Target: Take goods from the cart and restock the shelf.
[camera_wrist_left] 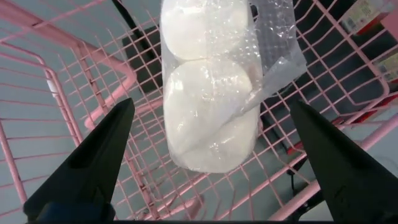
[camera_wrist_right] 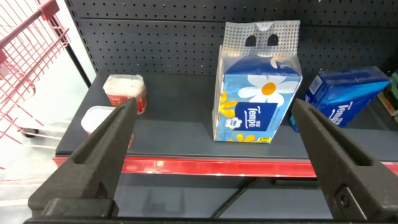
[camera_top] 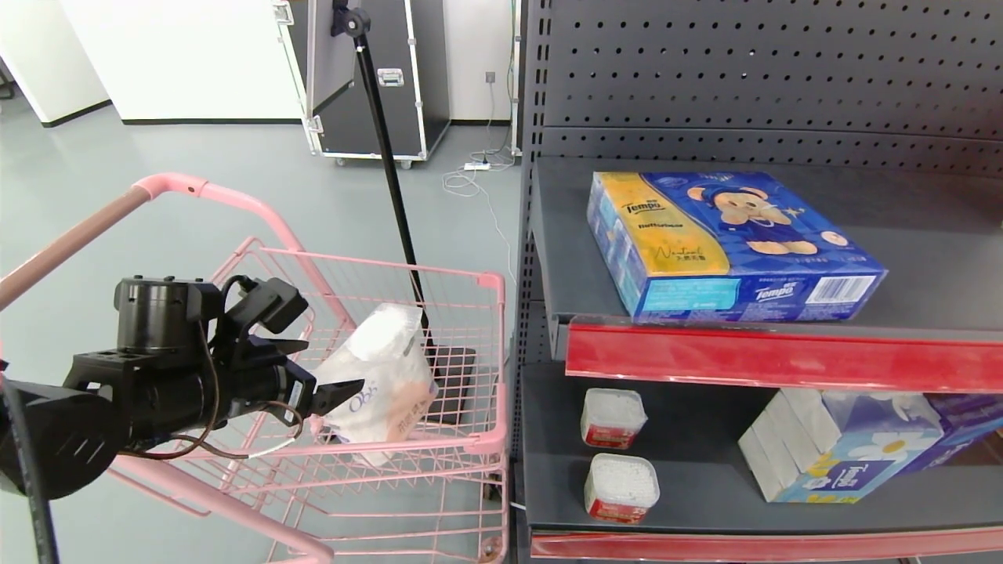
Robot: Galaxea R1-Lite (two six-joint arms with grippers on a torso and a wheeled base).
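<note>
A clear-wrapped white tissue pack (camera_top: 385,362) leans upright in the pink cart (camera_top: 470,277). My left gripper (camera_top: 331,376) hovers open inside the cart, right beside the pack. In the left wrist view the pack (camera_wrist_left: 211,99) lies ahead between the spread fingers (camera_wrist_left: 93,168) of that gripper (camera_wrist_left: 211,106). My right gripper (camera_wrist_right: 214,104) is open and holds nothing, facing the lower shelf (camera_wrist_right: 180,134). A daisy-print tissue pack (camera_wrist_right: 258,93) and two white tubs (camera_wrist_right: 126,92) stand there.
A large blue tissue box (camera_top: 729,243) lies on the upper shelf (camera_top: 940,227), with free room to its right. The lower shelf holds two tubs (camera_top: 613,417), a tissue bundle (camera_top: 842,446) and a blue box (camera_wrist_right: 351,93). A black stand pole (camera_top: 388,157) rises behind the cart.
</note>
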